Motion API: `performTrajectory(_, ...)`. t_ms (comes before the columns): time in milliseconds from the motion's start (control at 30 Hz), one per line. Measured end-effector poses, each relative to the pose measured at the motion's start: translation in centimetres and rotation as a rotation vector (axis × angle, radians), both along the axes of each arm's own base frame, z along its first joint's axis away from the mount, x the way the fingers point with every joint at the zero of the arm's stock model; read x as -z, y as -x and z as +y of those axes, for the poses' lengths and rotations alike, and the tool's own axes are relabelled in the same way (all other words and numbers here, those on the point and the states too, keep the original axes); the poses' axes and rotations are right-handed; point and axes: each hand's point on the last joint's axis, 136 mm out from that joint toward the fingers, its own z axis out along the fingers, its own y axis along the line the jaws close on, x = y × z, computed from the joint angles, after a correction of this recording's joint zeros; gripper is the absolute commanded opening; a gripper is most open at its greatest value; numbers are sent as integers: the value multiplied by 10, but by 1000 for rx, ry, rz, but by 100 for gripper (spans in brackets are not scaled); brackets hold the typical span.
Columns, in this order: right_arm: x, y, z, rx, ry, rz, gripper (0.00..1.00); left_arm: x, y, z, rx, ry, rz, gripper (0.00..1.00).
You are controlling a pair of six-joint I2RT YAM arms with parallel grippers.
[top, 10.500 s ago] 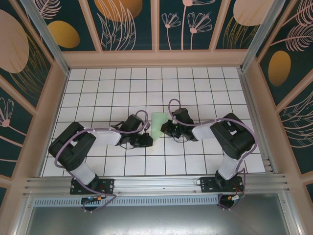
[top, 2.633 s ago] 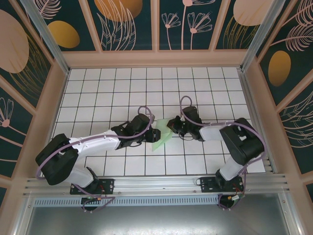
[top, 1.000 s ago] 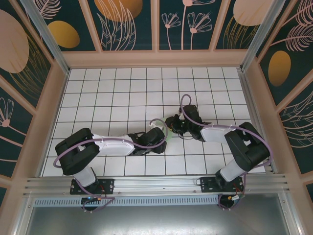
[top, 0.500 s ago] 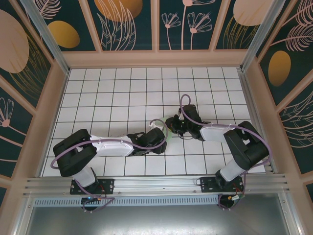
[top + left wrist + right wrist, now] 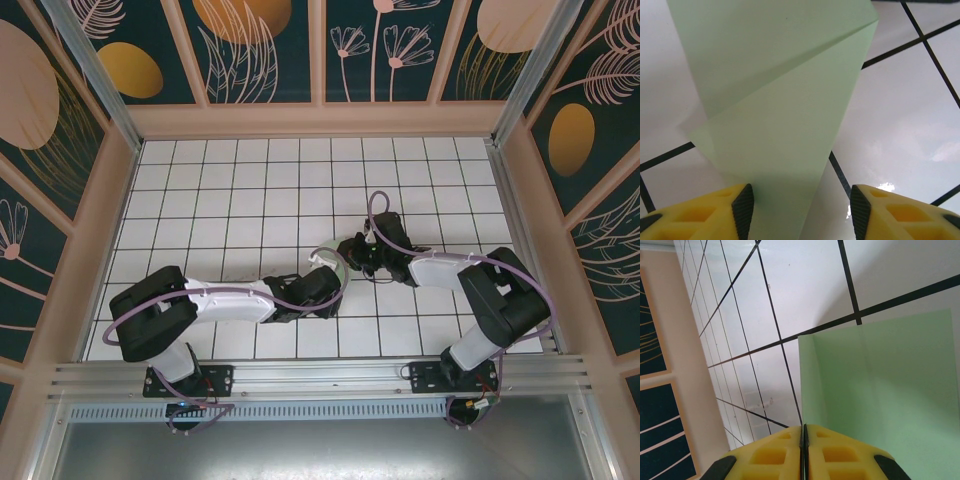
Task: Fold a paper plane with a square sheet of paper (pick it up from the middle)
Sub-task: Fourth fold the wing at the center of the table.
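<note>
Seen from above, the left arm (image 5: 230, 298) lay low across the white bench of black-lined grid tiles (image 5: 200, 200), reaching from its base to the middle of the tiled area. In the left wrist view, the left fingers (image 5: 741, 214), yellow with black pads, stood moderately apart. The lower end of a thin pale mint-green sheet of paper (image 5: 775, 125) ran down into the gap between them, close against the left-hand pad and well clear of the other (whether it actually touched that pad could not be told). The sheet was partly folded, with one layer lying over another along a slanting edge, and it stood raised from the tiles below.

From above, the sheet sat at mid-bench where the two wrists met, largely hidden beneath them.

In the right wrist view, the right fingers (image 5: 780, 454) were pressed together to a hairline seam. The sheet's (image 5: 880, 390) near edge ran straight into that seam, so they pinched the paper. A narrow flap was turned up along that side. The right arm (image 5: 440, 270) bent in from the right side of the bench.
</note>
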Motion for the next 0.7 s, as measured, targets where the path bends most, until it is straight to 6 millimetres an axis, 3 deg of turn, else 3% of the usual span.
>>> performTrajectory(333,1,0,-1,2,2,3,12,4,-4,5,-13,-43,-19,55)
performTrajectory(700,1,0,-1,1,4,6,12,11,-4,8,-11,-65,-17,49)
